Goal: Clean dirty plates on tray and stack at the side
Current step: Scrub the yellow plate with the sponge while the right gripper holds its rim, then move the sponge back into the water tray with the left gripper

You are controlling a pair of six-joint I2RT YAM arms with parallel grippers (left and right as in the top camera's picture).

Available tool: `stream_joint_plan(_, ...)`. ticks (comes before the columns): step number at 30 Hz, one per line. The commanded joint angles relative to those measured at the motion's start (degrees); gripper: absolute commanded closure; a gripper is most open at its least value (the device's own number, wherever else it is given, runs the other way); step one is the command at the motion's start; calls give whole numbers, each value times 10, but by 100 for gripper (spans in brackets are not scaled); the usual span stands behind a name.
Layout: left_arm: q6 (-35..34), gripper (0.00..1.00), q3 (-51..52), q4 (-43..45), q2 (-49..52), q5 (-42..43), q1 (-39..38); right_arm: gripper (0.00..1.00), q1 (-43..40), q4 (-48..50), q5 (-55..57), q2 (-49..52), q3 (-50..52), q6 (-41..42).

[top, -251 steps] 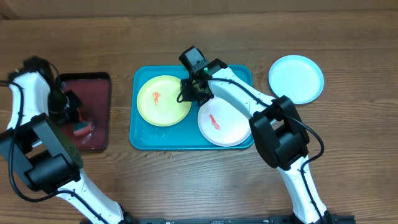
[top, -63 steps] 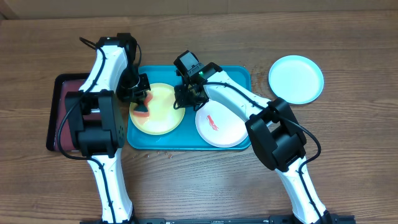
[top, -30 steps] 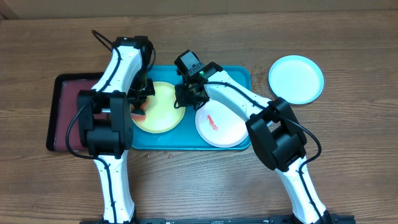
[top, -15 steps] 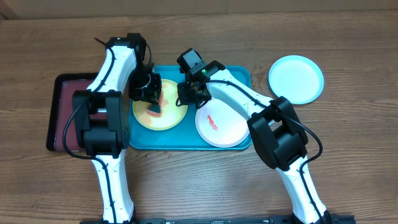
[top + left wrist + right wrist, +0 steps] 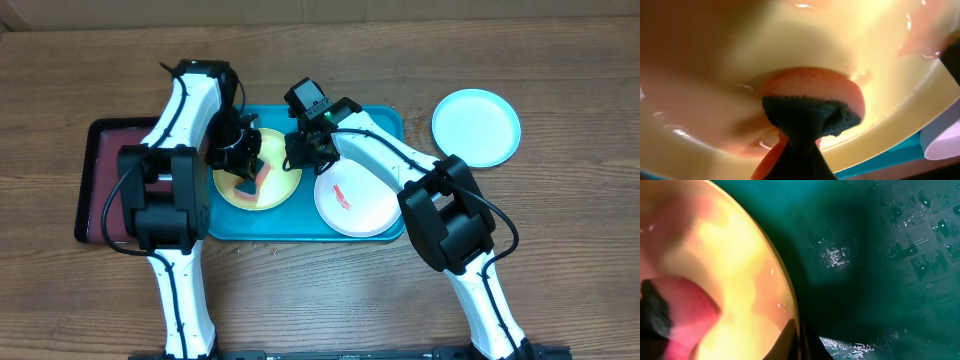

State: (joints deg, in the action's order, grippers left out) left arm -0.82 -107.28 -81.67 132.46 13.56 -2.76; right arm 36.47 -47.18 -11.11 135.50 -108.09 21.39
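The yellow-green plate (image 5: 275, 186) lies at the left of the teal tray (image 5: 385, 125). My left gripper (image 5: 245, 165) is shut on an orange sponge with a dark scrub side (image 5: 812, 105), pressed on that plate (image 5: 715, 65). My right gripper (image 5: 300, 155) is shut on the plate's right rim (image 5: 796, 322); the plate (image 5: 730, 255) fills the left of the right wrist view. The white plate (image 5: 360, 200) with a red smear lies at the tray's right. The light blue plate (image 5: 476, 126) lies on the table to the right, off the tray.
A dark red tray with a black rim (image 5: 105, 190) sits left of the teal tray, partly under my left arm. Small crumbs lie on the wooden table (image 5: 560, 230) just below the tray.
My left gripper came from the dark red tray with the sponge and has been moving it over the yellow-green plate. The right gripper has stayed on the plate's rim.
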Motion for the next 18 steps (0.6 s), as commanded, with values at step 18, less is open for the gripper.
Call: stream_joint_plan(18,-71,96,-15,62,-239,-21,58,96,5,3,12,19,11,-4)
